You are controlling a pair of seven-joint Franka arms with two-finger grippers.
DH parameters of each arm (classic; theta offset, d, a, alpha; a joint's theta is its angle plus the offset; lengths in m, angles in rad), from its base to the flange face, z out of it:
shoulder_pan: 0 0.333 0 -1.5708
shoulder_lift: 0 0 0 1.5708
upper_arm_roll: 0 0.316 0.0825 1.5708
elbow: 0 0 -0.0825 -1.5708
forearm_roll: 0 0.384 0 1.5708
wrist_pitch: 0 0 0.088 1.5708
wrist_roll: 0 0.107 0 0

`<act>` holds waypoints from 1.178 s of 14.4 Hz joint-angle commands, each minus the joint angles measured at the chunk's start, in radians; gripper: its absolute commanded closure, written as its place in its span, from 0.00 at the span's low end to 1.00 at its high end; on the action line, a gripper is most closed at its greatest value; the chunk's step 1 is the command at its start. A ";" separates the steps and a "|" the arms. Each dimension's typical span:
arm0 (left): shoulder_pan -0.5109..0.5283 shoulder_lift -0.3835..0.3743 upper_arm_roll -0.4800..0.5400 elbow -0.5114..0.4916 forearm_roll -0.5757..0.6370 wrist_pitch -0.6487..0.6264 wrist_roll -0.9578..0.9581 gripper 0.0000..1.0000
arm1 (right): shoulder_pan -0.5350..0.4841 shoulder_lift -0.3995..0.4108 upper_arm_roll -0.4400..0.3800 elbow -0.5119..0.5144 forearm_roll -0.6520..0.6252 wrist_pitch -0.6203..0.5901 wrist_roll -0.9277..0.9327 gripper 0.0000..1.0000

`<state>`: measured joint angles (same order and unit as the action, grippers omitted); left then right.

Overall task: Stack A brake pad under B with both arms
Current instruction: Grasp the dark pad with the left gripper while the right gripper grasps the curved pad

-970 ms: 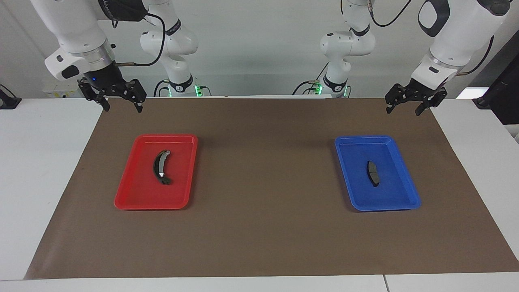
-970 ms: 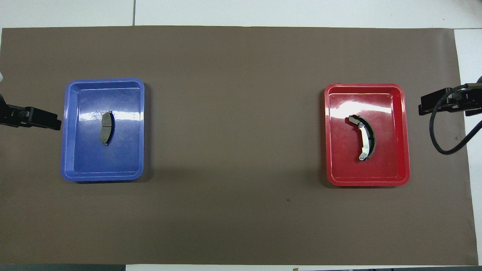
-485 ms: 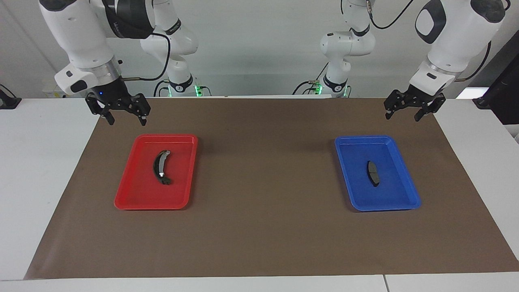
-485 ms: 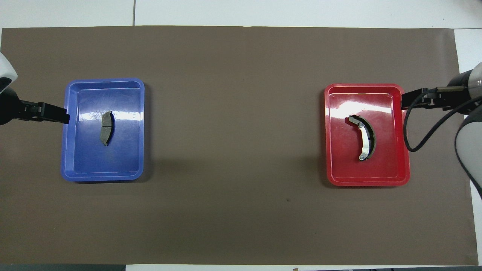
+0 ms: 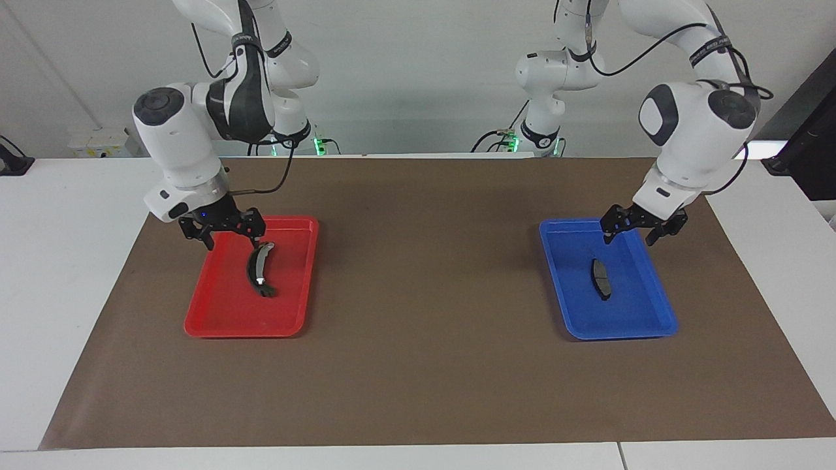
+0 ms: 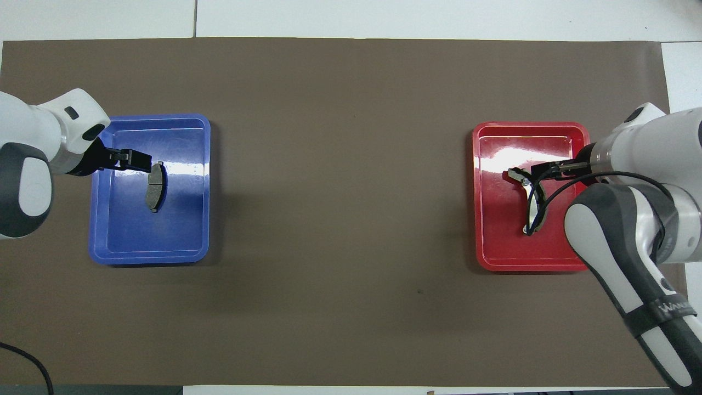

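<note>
Lying flat in the middle of the blue tray [image 5: 659, 326], the A brake pad [image 5: 601, 279] is thin and low, and that is where we see the first risk: our left gripper [image 5: 629, 234], hanging open and empty over the tray's outer side, could skid off the pad's shallow edges or press into the tray floor if it comes down off-centre. B [image 5: 259, 269] rests in the red tray [image 5: 222, 326], its notched end pointing away from the robots; our right gripper [image 5: 230, 239], also open and holding nothing, hovers over the tray's half farther from the robots, beside B's upper tip. We judge the curved shoe could pivot or slip if pinched near one end rather than at mid-arc. Both trays sit well apart on the brown mat [image 5: 424, 365], so each piece must travel a long way, and a loose pinch could drop it in transit. Order matters too: if B reaches the meeting spot first, the pad cannot go beneath it

Against a second ago, we see both arms lowered from the mat's left and right ends, where the grippers hung outside the trays; neither part has moved, and the jaws remain spread
</note>
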<state>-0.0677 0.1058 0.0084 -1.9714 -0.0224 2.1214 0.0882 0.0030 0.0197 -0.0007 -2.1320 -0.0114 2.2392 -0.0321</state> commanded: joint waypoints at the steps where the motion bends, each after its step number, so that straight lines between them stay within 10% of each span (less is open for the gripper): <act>1: -0.006 0.023 0.002 -0.102 -0.005 0.148 -0.013 0.01 | -0.026 -0.014 0.004 -0.095 0.036 0.097 -0.063 0.01; 13: 0.006 0.137 0.004 -0.195 -0.005 0.335 -0.008 0.05 | -0.032 0.105 0.005 -0.200 0.042 0.321 -0.140 0.04; 17: 0.006 0.137 0.005 -0.193 -0.004 0.325 -0.007 0.51 | -0.028 0.103 0.005 -0.201 0.042 0.321 -0.146 0.36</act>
<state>-0.0617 0.2449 0.0101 -2.1416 -0.0223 2.4281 0.0853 -0.0185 0.1404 -0.0025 -2.3109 -0.0026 2.5458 -0.1316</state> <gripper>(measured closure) 0.326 0.203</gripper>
